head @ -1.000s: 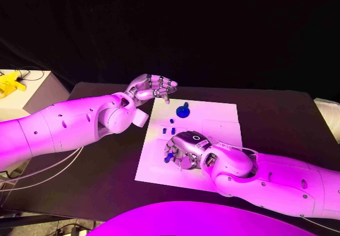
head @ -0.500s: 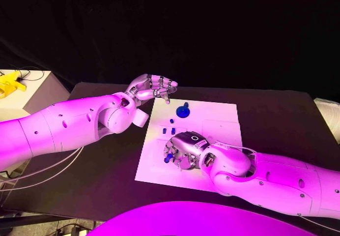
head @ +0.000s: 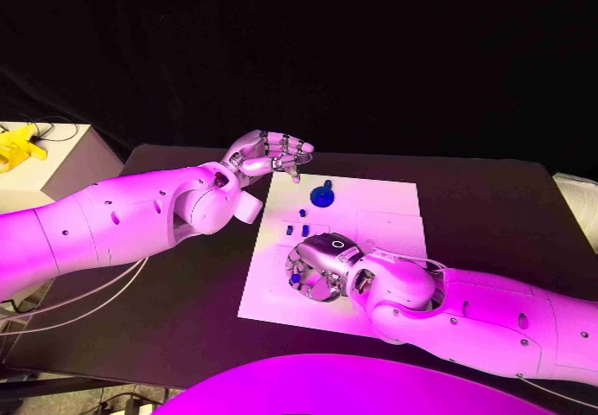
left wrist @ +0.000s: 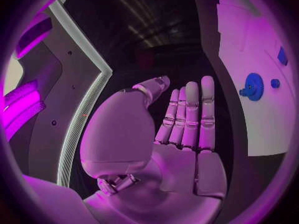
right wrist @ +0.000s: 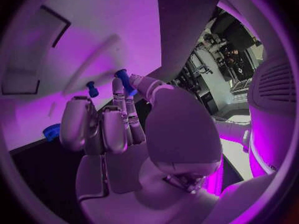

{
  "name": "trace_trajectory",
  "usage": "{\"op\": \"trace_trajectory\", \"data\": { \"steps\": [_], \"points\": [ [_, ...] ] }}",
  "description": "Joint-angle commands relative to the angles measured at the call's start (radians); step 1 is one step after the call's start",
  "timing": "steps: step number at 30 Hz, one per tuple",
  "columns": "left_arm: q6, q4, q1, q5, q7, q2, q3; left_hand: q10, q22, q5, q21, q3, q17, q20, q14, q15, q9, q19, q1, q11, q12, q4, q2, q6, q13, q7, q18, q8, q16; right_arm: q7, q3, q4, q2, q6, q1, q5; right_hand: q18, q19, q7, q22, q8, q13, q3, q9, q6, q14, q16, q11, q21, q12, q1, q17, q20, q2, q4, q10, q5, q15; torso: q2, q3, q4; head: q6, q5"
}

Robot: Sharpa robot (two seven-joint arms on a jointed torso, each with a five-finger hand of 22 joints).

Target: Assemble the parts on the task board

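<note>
The white task board [head: 374, 216] lies mid-table. A round blue part [head: 323, 195] sits near its far edge, with small blue pegs [head: 294, 230] in front of it. My right hand [head: 324, 264] is low over the board's near half, fingers curled down. In the right wrist view it pinches a small blue peg [right wrist: 124, 79] between thumb and a fingertip, and another peg [right wrist: 92, 88] stands on the board beyond. My left hand [head: 270, 156] hovers above the board's far left corner. Its palm [left wrist: 181, 154] is bare with straight fingers, and the round blue part [left wrist: 253, 86] lies beyond them.
A white box [head: 56, 169] with a yellow object [head: 17, 145] on it stands off the table's left side. Cables [head: 62, 303] hang below my left arm. The black table [head: 486, 207] stretches to the right of the board.
My right hand has crept slightly left and farther across the board, still pinching the peg. The left hand has not moved.
</note>
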Motion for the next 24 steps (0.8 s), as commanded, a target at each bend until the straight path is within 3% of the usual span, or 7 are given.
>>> {"op": "trace_trajectory", "data": {
  "steps": [1, 8, 13, 16, 19, 20, 24],
  "points": [
    [0.016, 0.002, 0.000, 0.006, 0.006, 0.001, 0.001, -0.008, -0.001, 0.000, -0.004, -0.005, -0.001, -0.001, 0.002, 0.007, -0.001, 0.004, 0.002, 0.000, 0.000, 0.000, 0.007, -0.003, -0.001, -0.005, 0.014, 0.004, -0.006, 0.008, -0.005, -0.003, -0.002, 0.011, -0.006, 0.019, 0.006, 0.009, 0.004, 0.136, -0.027, 0.004, -0.021, -0.012, -0.021, -0.002, -0.009, 0.011, -0.023, 0.001, -0.008, -0.010, 0.013, -0.031, 0.006, -0.012, 0.012, 0.012, 0.000, -0.0001, -0.0002, 0.000, 0.001],
    [0.019, 0.002, 0.000, 0.006, 0.005, 0.000, 0.001, -0.009, -0.002, 0.001, -0.006, -0.006, -0.001, -0.001, 0.002, 0.007, -0.001, 0.005, 0.001, 0.000, 0.000, 0.003, 0.009, -0.003, -0.002, -0.006, 0.014, 0.006, -0.006, -0.002, -0.006, -0.004, -0.006, -0.016, -0.006, 0.024, 0.025, -0.025, 0.018, 0.099, -0.072, 0.001, -0.090, -0.030, -0.072, -0.035, -0.037, 0.029, -0.149, 0.006, -0.002, -0.071, 0.029, -0.051, 0.006, -0.093, 0.026, 0.027, 0.000, 0.0003, -0.0010, 0.000, -0.001],
    [0.020, 0.002, 0.000, 0.006, 0.003, -0.002, 0.001, -0.009, -0.002, 0.001, -0.006, -0.006, -0.001, -0.001, 0.001, 0.007, -0.001, 0.005, 0.001, 0.000, 0.000, 0.003, 0.009, -0.003, -0.002, -0.006, 0.014, 0.006, -0.006, -0.005, -0.006, -0.003, -0.010, -0.036, -0.006, 0.024, 0.041, -0.057, 0.023, 0.061, -0.094, 0.002, -0.228, -0.040, -0.090, -0.082, -0.066, 0.039, -0.266, 0.063, 0.046, -0.150, 0.044, -0.021, 0.017, -0.193, 0.040, 0.036, -0.001, -0.0002, 0.0000, 0.000, -0.003],
    [0.021, 0.002, 0.000, 0.006, 0.002, -0.003, 0.001, -0.009, -0.002, 0.001, -0.006, -0.006, -0.001, -0.001, 0.001, 0.007, -0.001, 0.005, 0.001, 0.000, 0.000, 0.003, 0.009, -0.003, -0.002, -0.006, 0.014, 0.006, -0.006, -0.005, -0.006, -0.002, -0.012, -0.061, -0.006, 0.024, 0.051, -0.074, 0.025, 0.039, -0.107, 0.006, -0.409, -0.047, -0.102, -0.111, -0.068, 0.039, -0.335, 0.143, 0.116, -0.196, 0.048, 0.022, 0.070, -0.280, 0.069, 0.043, 0.000, -0.0001, 0.0001, 0.000, -0.004],
    [0.022, 0.002, 0.000, 0.006, 0.001, -0.003, 0.001, -0.009, -0.002, 0.001, -0.006, -0.006, -0.001, -0.001, 0.001, 0.007, -0.001, 0.005, 0.001, 0.000, 0.000, 0.003, 0.009, -0.003, -0.002, -0.006, 0.014, 0.006, -0.006, -0.002, -0.006, 0.001, -0.016, -0.104, -0.006, 0.027, 0.056, -0.083, 0.020, 0.027, -0.118, 0.009, -0.528, -0.051, -0.121, -0.129, -0.066, 0.045, -0.378, 0.215, 0.185, -0.230, 0.051, 0.038, 0.147, -0.342, 0.072, 0.046, 0.000, -0.0002, 0.0000, 0.000, -0.006],
    [0.022, 0.002, 0.000, 0.006, 0.000, -0.003, 0.001, -0.009, -0.002, 0.001, -0.006, -0.006, -0.001, -0.001, 0.001, 0.007, -0.001, 0.005, 0.001, 0.000, 0.000, 0.003, 0.009, -0.003, -0.002, -0.006, 0.014, 0.006, -0.006, 0.000, -0.006, 0.002, -0.018, -0.119, -0.006, 0.028, 0.059, -0.086, 0.021, 0.023, -0.119, 0.010, -0.549, -0.052, -0.125, -0.137, -0.070, 0.047, -0.394, 0.233, 0.203, -0.247, 0.051, 0.038, 0.170, -0.357, 0.073, 0.047, 0.000, -0.0005, 0.0001, 0.001, -0.007],
    [0.023, 0.002, 0.000, 0.006, -0.001, -0.003, 0.001, -0.009, -0.002, 0.001, -0.006, -0.006, -0.001, -0.001, 0.001, 0.007, -0.001, 0.005, 0.001, 0.000, 0.000, 0.003, 0.009, -0.003, -0.002, -0.006, 0.014, 0.006, -0.006, 0.011, -0.005, 0.010, -0.029, -0.174, -0.006, 0.037, 0.060, -0.090, 0.019, 0.018, -0.122, 0.010, -0.568, -0.053, -0.132, -0.143, -0.072, 0.048, -0.410, 0.250, 0.213, -0.259, 0.053, 0.039, 0.178, -0.374, 0.075, 0.048, -0.001, 0.0002, -0.0004, 0.005, -0.009]
  ]
}}
